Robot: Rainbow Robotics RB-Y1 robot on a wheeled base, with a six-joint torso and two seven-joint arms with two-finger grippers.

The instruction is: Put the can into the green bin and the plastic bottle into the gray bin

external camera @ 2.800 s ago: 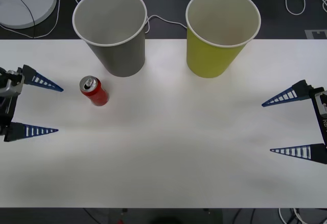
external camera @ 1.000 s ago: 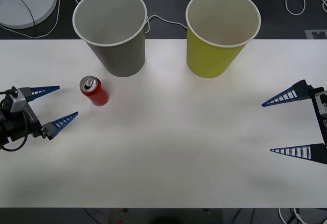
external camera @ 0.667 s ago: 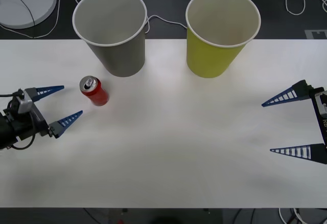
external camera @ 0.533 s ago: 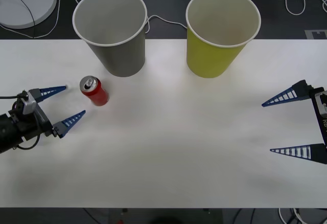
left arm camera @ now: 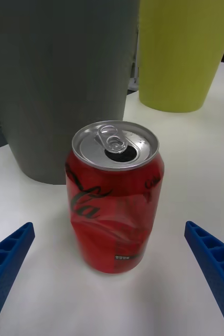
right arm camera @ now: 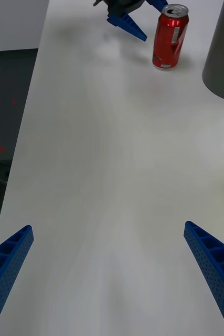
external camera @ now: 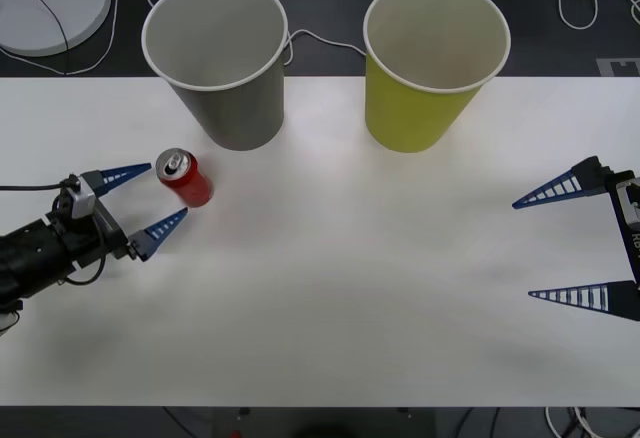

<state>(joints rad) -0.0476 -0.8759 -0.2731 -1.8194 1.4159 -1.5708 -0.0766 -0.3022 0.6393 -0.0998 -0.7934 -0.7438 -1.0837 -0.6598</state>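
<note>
From the front we see the red can [external camera: 184,178] standing on the white table [external camera: 340,288], just in front of the gray bin [external camera: 218,58]. The green bin [external camera: 432,63] stands beside it. Our left hand [external camera: 142,201] lies low on the table, fingers spread wide, with the can just past the fingertips, not touching. Our right hand [external camera: 540,248] waits far off at the right edge, spread wide too.

From the right wrist, the can [right arm camera: 169,37] stands near the other hand's blue fingers [right arm camera: 127,25].

From the left wrist, the can [left arm camera: 114,195] stands between our spread fingers [left arm camera: 7,260], its top open.
</note>
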